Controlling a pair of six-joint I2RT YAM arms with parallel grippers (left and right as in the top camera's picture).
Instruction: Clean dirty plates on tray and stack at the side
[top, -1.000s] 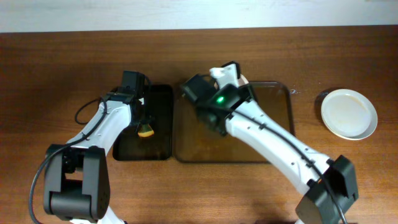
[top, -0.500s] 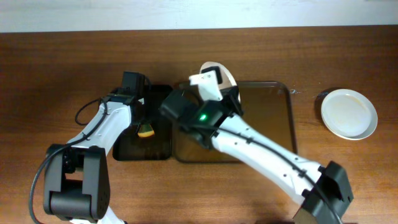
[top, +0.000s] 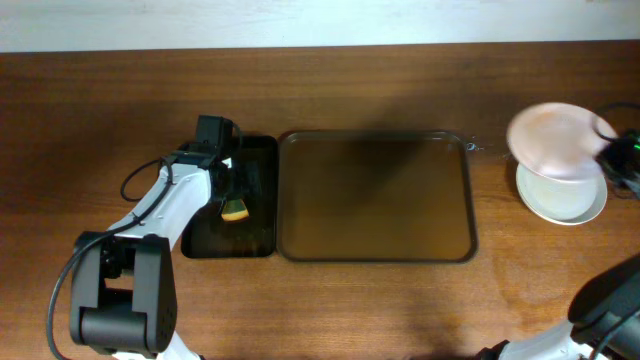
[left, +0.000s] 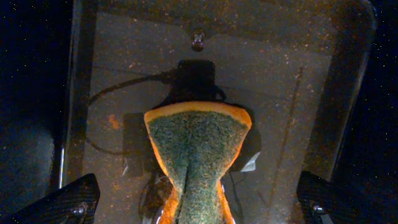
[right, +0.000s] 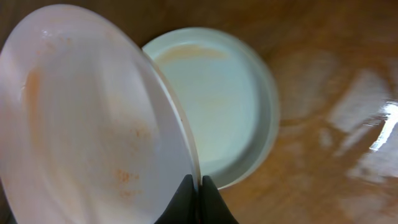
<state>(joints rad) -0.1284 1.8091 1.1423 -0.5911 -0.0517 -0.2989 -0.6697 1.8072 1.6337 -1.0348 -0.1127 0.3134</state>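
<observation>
Now at the stacking step, by the look of it; big tray (top: 375, 195) bare of plates.

Overhead: held plate (top: 552, 138) near right edge of surface (top: 100, 100), towards the far right corner, raised and tilted, overlapping the far rim of resting plate (top: 565, 195) lying flat beneath. Right fingers (top: 606, 152) at its right rim, blurred. Left fingers (top: 233, 196) over small tray (top: 258, 160), just left of the big tray, open around sponge (top: 235, 209).

Left wrist: sponge between the open fingers, narrow at the waist, hourglass-shaped. Long axis straight out from the gripper along the small tray's length, green scouring face up to camera, orange edge at far end. Crumbs scattered on tray floor.

Right wrist: fingers closed tight on the held plate's rim. Plate on edge, leaning, round, so no long axis to speak of. Face turned left in view, faint orange smears on it. Resting plate just behind, face up.

Next, probably: level the plate, centre over the resting one, lower, then release. Risk of rim-on-rim clatter if let go tilted.
</observation>
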